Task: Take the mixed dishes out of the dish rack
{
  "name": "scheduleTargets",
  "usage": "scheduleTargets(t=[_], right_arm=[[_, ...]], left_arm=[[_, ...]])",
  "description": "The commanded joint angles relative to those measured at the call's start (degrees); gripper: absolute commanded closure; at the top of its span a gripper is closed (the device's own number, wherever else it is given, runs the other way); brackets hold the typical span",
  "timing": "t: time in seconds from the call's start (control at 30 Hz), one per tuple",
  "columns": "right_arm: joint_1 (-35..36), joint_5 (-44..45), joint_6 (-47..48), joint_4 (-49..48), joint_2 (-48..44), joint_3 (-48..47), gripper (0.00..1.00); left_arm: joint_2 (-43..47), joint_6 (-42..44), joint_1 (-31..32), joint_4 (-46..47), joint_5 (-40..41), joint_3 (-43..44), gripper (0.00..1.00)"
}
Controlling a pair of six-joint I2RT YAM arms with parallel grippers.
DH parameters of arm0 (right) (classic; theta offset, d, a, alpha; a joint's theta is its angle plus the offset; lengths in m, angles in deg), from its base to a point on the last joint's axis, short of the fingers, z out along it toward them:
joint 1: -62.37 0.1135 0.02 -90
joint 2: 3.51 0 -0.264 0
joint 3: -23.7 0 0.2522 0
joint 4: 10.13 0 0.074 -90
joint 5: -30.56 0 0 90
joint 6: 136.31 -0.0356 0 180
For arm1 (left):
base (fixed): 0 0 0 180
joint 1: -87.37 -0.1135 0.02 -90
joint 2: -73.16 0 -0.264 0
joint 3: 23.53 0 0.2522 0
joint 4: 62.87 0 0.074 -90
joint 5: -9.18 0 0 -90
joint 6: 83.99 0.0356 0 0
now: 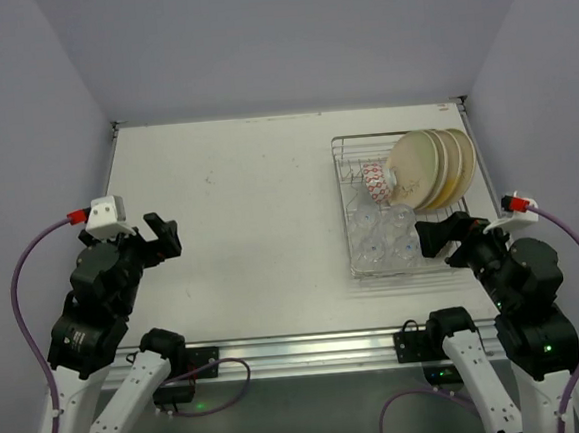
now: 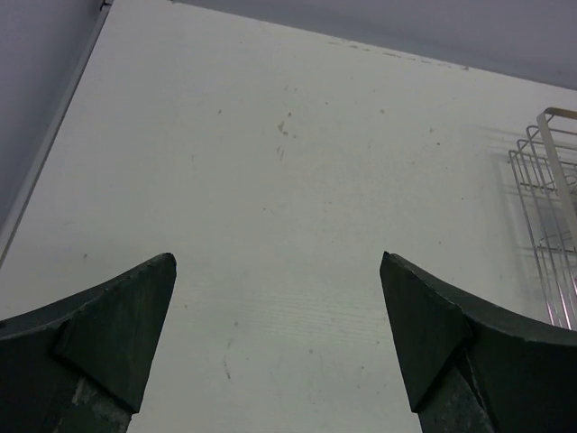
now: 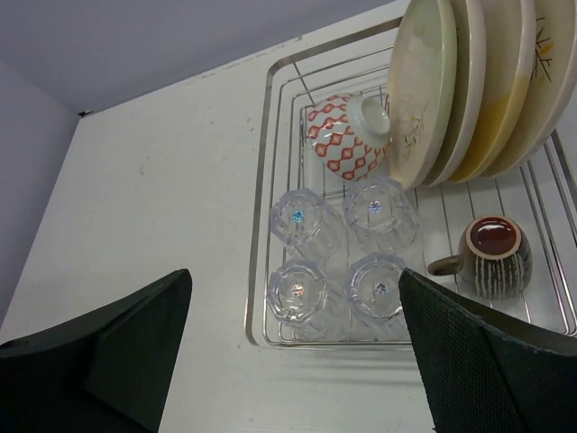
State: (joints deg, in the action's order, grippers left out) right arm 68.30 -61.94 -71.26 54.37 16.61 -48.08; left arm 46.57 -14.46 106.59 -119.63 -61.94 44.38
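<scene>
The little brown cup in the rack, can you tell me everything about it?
The brown cup looks like glazed pottery. Pale stripes run down its dark outside, and its inside is shiny red-brown. A small loop handle sticks out toward the glasses. The cup stands upright, mouth up, on the wire floor of the dish rack, on the near side of the leaning plates. Only the wires seem to touch it.

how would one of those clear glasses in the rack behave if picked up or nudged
Probably slippery: the near-left glass looks smooth and clear, though its facets may help grip. Likely rigid and breakable. It stands close among three other glasses in the dish rack, so a nudge would probably bump them.
</scene>
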Motion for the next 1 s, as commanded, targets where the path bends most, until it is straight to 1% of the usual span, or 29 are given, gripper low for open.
scheduleTargets(t=[0.0,0.17,0.27,0.33,0.37,0.4,0.43,0.47,0.5,0.53,0.57,0.6,0.63,0.7,0.73,0.77,0.8,0.83,0.87,0.9,0.93,0.97], right_arm=[[-0.2,0.4,-0.8,-3.0,-0.3,0.6,0.01],[-0.2,-2.6,-1.3,-5.6,-1.7,2.9,0.01],[-0.2,-3.7,-2.7,-7.0,-2.4,4.7,0.01],[-0.2,-4.1,-4.0,-7.3,-2.6,5.5,0.01],[-0.2,-4.4,-4.2,-7.7,-2.7,5.7,0.01],[-0.2,-4.5,-4.8,-7.8,-2.8,5.7,0.01],[-0.2,-4.7,-4.9,-7.9,-3.1,6.0,0.01],[-0.2,-5.1,-5.0,-8.3,-3.2,6.1,0.01],[-0.2,-5.3,-5.3,-8.5,-3.4,6.2,0.01],[-0.2,-5.5,-5.3,-8.5,-3.7,6.5,0.01],[-0.2,-5.6,-5.5,-8.6,-3.9,6.7,0.01],[-0.3,-5.6,-5.8,-8.7,-3.9,7.0,0.01],[-0.2,-5.6,-6.1,-8.8,-3.9,7.4,0.01],[-0.2,-6.4,-6.4,-8.7,-3.5,7.7,0.01],[-0.2,-6.7,-6.4,-8.6,-3.3,7.7,0.01],[-0.2,-7.0,-6.4,-8.0,-2.7,7.7,0.01],[-0.2,-7.2,-6.3,-7.9,-2.5,7.9,0.01],[-0.2,-7.2,-6.3,-7.8,-2.4,8.2,0.01],[-0.2,-7.2,-6.2,-7.7,-2.4,8.4,0.01],[-0.2,-7.1,-6.3,-7.6,-2.4,8.4,0.01],[-0.2,-7.1,-6.3,-7.5,-2.5,8.5,0.01],[-0.2,-7.1,-6.4,-7.3,-2.7,8.5,0.01]], left_arm=[[-1.5,-0.7,0.3,1.0,0.3,1.7,0.0],[-2.8,-1.0,0.3,2.5,-3.1,1.9,0.0],[-4.8,-3.1,0.3,4.5,-7.4,2.4,0.0],[-6.9,-5.5,0.3,6.4,-14.0,2.2,0.0],[-7.9,-6.3,0.3,9.1,-16.7,2.1,0.0],[-8.7,-7.2,0.3,10.6,-22.2,1.9,0.0],[-10.7,-9.4,0.2,12.2,-24.7,1.7,0.0],[-11.9,-10.5,0.3,15.8,-26.9,1.2,0.0],[-13.0,-11.7,0.3,17.8,-31.1,0.7,0.0],[-15.3,-14.1,0.3,22.6,-33.4,0.2,0.0],[-16.8,-15.5,0.3,25.2,-35.2,-1.1,0.0],[-20.1,-18.0,0.3,27.9,-38.9,-1.8,0.0],[-22.0,-19.2,0.3,32.6,-40.6,-2.3,0.0],[-26.1,-21.2,0.9,36.0,-43.9,-1.7,0.0],[-29.7,-23.0,2.5,38.4,-43.9,-1.2,0.0],[-31.4,-23.6,3.7,40.0,-43.6,-0.7,0.0],[-32.7,-24.1,5.4,41.1,-41.2,0.2,0.0],[-35.5,-24.5,8.4,42.0,-39.6,1.0,0.0],[-37.1,-24.6,10.1,44.5,-38.1,1.8,0.0],[-40.7,-24.5,11.7,45.0,-35.9,4.2,0.0],[-42.6,-24.4,14.2,45.6,-35.1,5.7,0.0],[-44.8,-24.5,15.0,45.7,-34.6,7.2,0.0]])
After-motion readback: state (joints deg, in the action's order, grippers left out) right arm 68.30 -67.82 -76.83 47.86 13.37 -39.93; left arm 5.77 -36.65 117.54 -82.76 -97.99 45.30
